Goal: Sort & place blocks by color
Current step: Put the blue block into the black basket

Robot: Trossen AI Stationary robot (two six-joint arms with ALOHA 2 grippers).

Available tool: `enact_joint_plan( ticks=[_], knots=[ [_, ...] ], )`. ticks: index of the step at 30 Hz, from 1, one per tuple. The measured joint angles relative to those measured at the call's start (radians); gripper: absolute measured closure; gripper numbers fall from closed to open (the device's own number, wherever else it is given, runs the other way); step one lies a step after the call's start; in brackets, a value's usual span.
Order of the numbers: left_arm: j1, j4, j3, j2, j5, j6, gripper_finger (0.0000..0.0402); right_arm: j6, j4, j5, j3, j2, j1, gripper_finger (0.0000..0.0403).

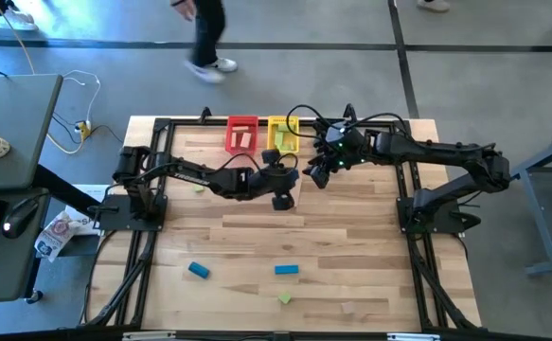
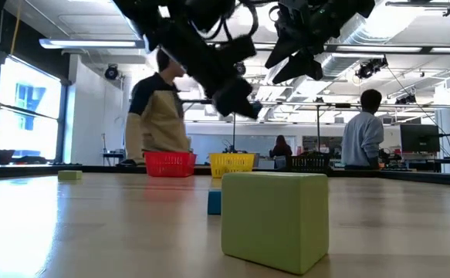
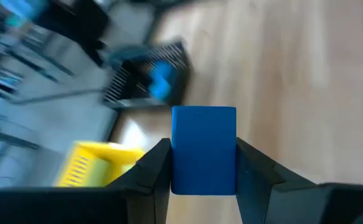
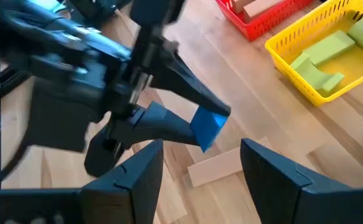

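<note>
Standing on end between the left gripper's fingers, a blue block has its long axis along them — pinched by its sides above the table, near the yellow bin. The right gripper hovers close by, fingers spread — holding nothing.

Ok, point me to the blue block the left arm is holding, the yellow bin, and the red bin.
blue block (image 3: 203, 149), left wrist view, centre of its front face.
yellow bin (image 4: 306, 65), right wrist view, near side wall.
red bin (image 2: 169, 164), low view, front wall.
</note>
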Motion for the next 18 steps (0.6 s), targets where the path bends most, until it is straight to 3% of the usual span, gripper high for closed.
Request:
enact_joint_plan(
  ticks=[3,18],
  knots=[
    [-0.015,0.067,0.0,0.0,-0.045,0.033,0.0292,0.003,0.0,0.001,0.0,0.0,0.0,0.0203],
    [-0.032,0.303,0.0,0.0,-0.065,0.116,0.0292,0.003,0.015,0.017,0.0,0.001,0.0,0.0203]
  ],
)
